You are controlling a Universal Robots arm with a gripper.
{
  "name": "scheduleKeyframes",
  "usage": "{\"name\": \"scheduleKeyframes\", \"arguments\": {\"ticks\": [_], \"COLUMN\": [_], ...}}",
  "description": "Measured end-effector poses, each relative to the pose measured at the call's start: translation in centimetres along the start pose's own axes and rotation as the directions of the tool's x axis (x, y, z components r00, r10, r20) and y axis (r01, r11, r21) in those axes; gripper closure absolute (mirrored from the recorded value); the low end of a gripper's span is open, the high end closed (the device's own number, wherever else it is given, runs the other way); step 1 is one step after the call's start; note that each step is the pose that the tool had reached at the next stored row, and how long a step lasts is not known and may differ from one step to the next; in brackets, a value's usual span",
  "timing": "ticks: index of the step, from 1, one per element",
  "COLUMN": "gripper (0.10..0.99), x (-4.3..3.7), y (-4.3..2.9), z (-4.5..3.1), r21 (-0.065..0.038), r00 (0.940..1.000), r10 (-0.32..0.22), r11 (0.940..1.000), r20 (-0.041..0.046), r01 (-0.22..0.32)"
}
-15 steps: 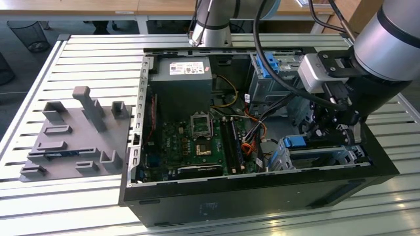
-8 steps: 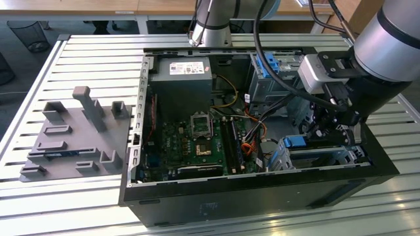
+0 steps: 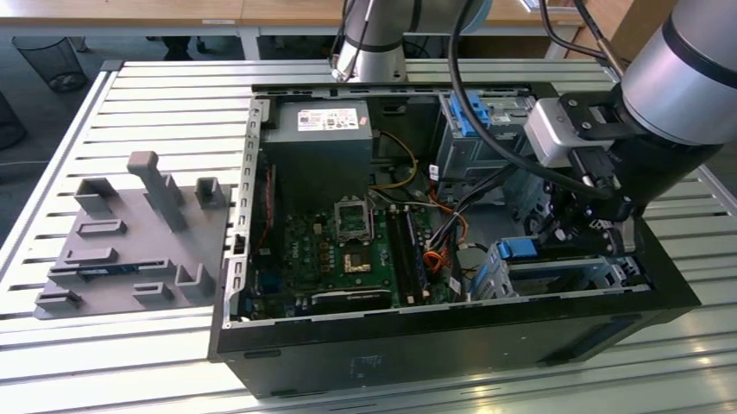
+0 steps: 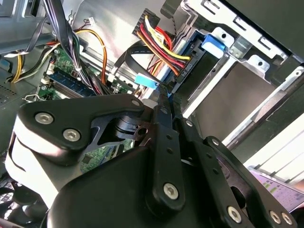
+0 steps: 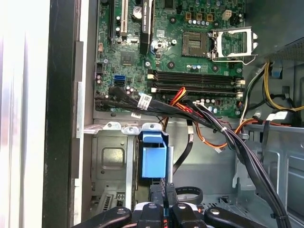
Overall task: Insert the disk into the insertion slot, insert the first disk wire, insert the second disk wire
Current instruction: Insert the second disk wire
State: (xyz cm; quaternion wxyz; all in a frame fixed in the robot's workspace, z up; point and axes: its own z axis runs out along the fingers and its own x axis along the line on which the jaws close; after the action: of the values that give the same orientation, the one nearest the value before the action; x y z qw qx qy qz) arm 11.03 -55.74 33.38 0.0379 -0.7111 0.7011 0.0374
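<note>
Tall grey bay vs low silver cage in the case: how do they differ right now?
The tall grey bay stands upright, higher in the exterior view; the low silver cage lies flat below it, by the case's corner at the exterior view's right. The gripper hangs at the low silver cage, apart from the tall grey bay. Both are sheet metal and carry a blue plastic part.
</note>
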Motion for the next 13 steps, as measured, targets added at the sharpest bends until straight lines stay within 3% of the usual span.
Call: {"name": "scheduleKeyframes", "arguments": {"ticks": [13], "gripper": [0.937], "x": [0.02], "y": [-0.22], "z": [0.16], "r21": [0.0], "r00": [1.0], "r10": [0.0], "r11": [1.0], "r20": [-0.0001], "r01": [0.0]}}
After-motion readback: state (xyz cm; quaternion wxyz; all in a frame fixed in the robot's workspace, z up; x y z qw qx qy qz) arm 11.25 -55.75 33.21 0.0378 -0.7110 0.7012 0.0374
